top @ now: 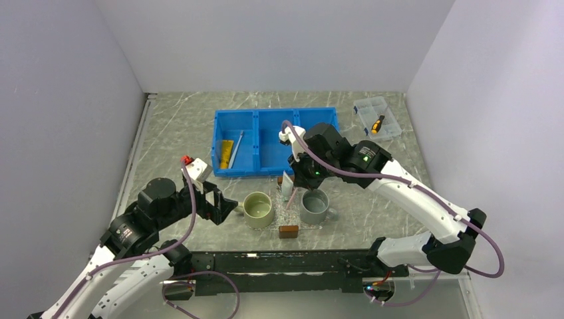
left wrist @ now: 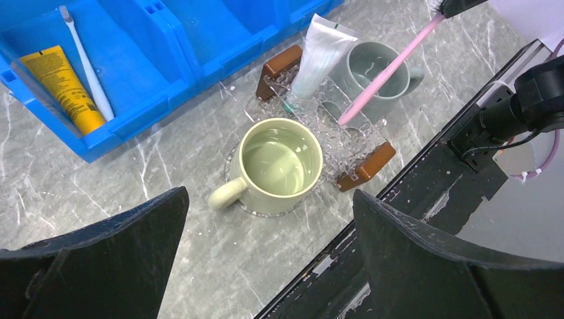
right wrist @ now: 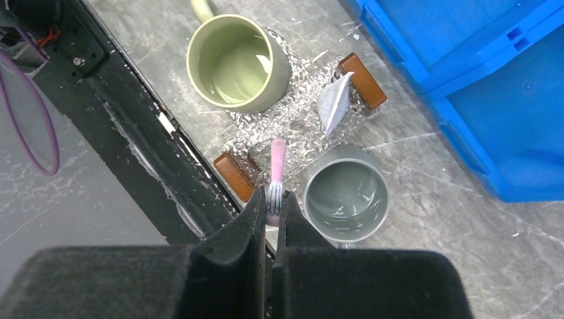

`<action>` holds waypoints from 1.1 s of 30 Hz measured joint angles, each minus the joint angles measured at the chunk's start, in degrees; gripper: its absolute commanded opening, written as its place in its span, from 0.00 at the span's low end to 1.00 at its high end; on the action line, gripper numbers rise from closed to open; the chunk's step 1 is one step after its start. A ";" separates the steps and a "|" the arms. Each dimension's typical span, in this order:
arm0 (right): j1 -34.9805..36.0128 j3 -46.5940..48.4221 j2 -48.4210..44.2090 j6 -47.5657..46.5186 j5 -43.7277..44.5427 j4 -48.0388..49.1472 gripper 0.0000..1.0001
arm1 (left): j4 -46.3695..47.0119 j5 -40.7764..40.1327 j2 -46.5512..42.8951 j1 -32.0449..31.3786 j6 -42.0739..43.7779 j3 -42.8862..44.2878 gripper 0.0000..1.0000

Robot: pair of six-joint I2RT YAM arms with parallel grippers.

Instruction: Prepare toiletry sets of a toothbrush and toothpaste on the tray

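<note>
Right wrist view: the right gripper [right wrist: 271, 206] is seen clamped on the bristle end of the pink toothbrush [right wrist: 277, 166]. The toothbrush's long axis is steeply slanted, with the handle end pointed down at the tray [right wrist: 292, 129], between the green mug [right wrist: 236, 63] and the grey mug [right wrist: 346, 199].

The toothpaste [left wrist: 316, 56] is stood on the tray by the far brown handle. It is tilted, teal end down and crimped end up.

The left gripper [top: 226, 205] is held wide open and empty, near the green mug.

In the blue bin's [left wrist: 166, 60] left compartment a pale toothbrush [left wrist: 86, 63] is laid flat beside a yellow tube [left wrist: 63, 86], bristles pointed to the far wall.
</note>
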 measured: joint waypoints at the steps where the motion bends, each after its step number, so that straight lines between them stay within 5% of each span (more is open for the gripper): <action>1: 0.11 0.00 0.24 0.13 0.33 0.00 0.00 | 0.00 -0.22 -0.15 0.00 0.00 0.00 0.99; 33: 4.57 -0.09 8.26 1.79 8.52 3.08 0.00 | -0.11 -1.57 -1.38 0.00 0.00 -0.33 0.99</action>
